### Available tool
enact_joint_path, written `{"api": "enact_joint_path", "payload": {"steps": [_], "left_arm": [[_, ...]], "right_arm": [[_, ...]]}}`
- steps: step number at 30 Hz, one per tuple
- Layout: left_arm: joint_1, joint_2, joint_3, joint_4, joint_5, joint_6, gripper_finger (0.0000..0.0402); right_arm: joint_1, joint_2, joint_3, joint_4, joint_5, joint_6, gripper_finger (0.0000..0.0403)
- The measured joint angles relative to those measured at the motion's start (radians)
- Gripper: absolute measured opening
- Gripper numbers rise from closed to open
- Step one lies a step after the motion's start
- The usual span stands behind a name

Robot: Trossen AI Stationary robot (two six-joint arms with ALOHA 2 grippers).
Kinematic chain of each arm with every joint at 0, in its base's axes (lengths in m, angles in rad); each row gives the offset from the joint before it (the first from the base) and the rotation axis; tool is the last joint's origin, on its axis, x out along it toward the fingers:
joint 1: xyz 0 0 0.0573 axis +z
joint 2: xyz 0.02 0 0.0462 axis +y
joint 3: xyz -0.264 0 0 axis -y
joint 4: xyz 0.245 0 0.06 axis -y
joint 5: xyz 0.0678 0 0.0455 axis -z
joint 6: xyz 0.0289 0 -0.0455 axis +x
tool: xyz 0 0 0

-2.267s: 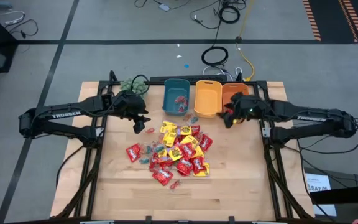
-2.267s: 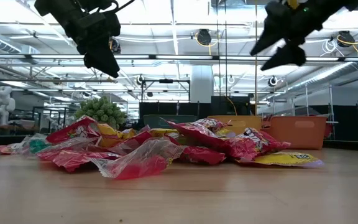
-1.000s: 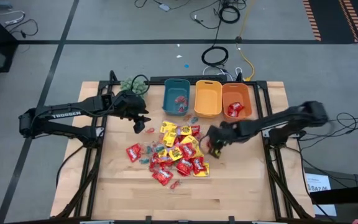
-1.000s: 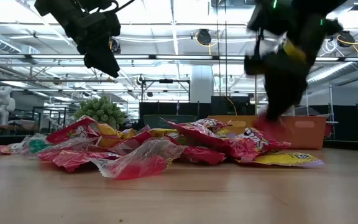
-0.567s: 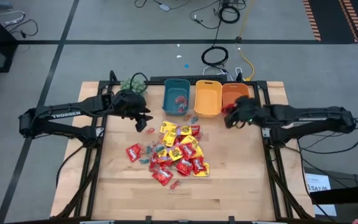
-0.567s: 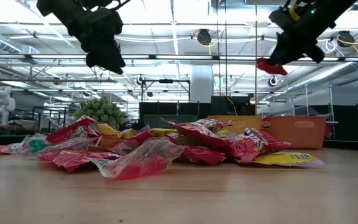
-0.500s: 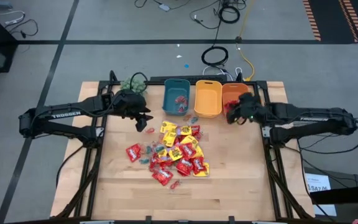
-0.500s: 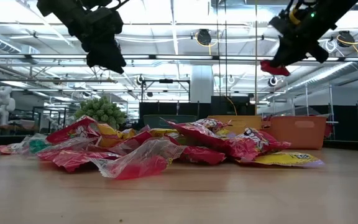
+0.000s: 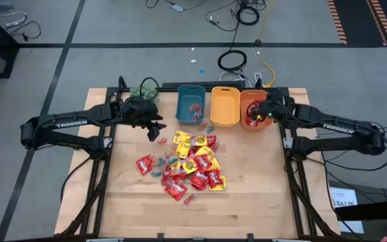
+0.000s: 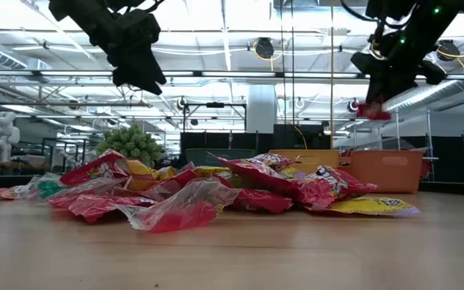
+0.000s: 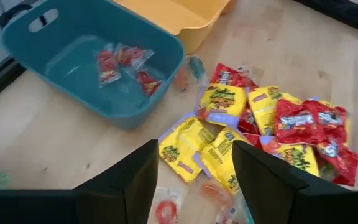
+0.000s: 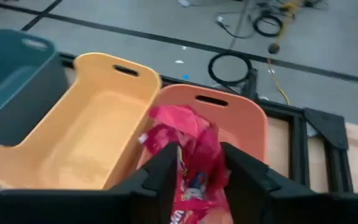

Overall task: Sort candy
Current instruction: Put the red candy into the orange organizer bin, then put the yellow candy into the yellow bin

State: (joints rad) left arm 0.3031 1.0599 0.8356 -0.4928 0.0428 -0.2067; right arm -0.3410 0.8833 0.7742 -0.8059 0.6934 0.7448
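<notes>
The candy lies in a pile (image 9: 190,165) of red and yellow packets at the table's middle, also seen in the low view (image 10: 200,193). Along the far edge stand a teal bin (image 9: 180,101), a yellow bin (image 9: 225,106) and an orange bin (image 9: 247,101). My right gripper (image 12: 201,171) hangs over the orange bin (image 12: 241,106), fingers parted, with a crumpled red packet (image 12: 191,143) between them; in the low view the packet (image 10: 374,111) shows just under the fingertips. My left gripper (image 11: 194,186) hovers open above the table between the teal bin (image 11: 135,106) and the pile, holding nothing. My right gripper has the red packet's lower part (image 12: 194,177) between its parted fingers, which slant down from the near right over the orange bin. Whether the fingers touch the packet I cannot tell. The packet is clear of the bin's floor.
The teal bin holds a few small red pieces (image 11: 126,62). A small green plant (image 9: 143,89) stands at the far left corner. Bare wood lies along the table's near edge and on both sides of the pile. Black frame rails run along the table's sides.
My right gripper has risen from the pile's right side and swung toward the far right with a red packet, ending over the orange bin, and it has turned on the way. The packet now shows lower under the fingertips than half a second ago.
</notes>
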Motion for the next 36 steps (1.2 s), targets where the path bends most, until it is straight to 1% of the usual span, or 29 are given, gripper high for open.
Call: {"api": "enact_joint_path", "payload": {"steps": [7, 9, 11, 14, 18, 22, 24, 27, 30, 31, 34, 36], "left_arm": [[-0.002, 0.0, 0.0, -0.076, -0.04, -0.014, 0.0246], [-0.008, 0.0, 0.0, -0.095, -0.071, -0.014, 0.0265], [-0.017, 0.0, 0.0, -0.102, -0.102, -0.003, 0.0287], [-0.025, 0.0, 0.0, -0.099, -0.124, 0.003, 0.0319], [-0.024, 0.0, 0.0, -0.089, -0.116, 0.002, 0.0339], [-0.025, 0.0, 0.0, -0.089, -0.104, 0.001, 0.0341], [-0.024, 0.0, 0.0, -0.089, -0.106, -0.023, 0.0341], [-0.022, 0.0, 0.0, -0.089, -0.147, -0.049, 0.0341], [-0.022, 0.0, 0.0, -0.088, -0.156, -0.076, 0.0341], [-0.022, 0.001, 0.0, -0.083, -0.143, -0.083, 0.0341], [-0.031, 0.037, 0.0, -0.004, -0.051, -0.086, 0.0341], [-0.059, 0.075, 0.0, 0.062, -0.033, -0.08, 0.0341]], "right_arm": [[-0.025, 0.0, 0.0, -0.008, -0.021, 0.058, 0.0212], [-0.025, 0.0, 0.0, -0.008, -0.03, 0.058, 0.0239], [-0.025, 0.0, 0.0, -0.008, -0.064, 0.049, 0.0262], [-0.025, 0.0, 0.0, -0.008, -0.123, 0.017, 0.0286], [-0.025, 0.0, 0.0, -0.011, -0.178, -0.002, 0.0297], [-0.025, -0.001, 0.0, -0.026, -0.218, 0.024, 0.0297], [-0.025, -0.003, 0.0, -0.045, -0.243, 0.036, 0.0297], [-0.024, -0.013, 0.0, -0.079, -0.3, 0.051, 0.0297], [-0.024, -0.027, 0.0, -0.108, -0.354, 0.06, 0.0297], [-0.024, -0.032, 0.0, -0.111, -0.373, 0.06, 0.0297], [-0.023, -0.048, 0.0, -0.114, -0.411, 0.064, 0.0297], [-0.023, -0.059, 0.0, -0.114, -0.412, 0.064, 0.0297]]}}
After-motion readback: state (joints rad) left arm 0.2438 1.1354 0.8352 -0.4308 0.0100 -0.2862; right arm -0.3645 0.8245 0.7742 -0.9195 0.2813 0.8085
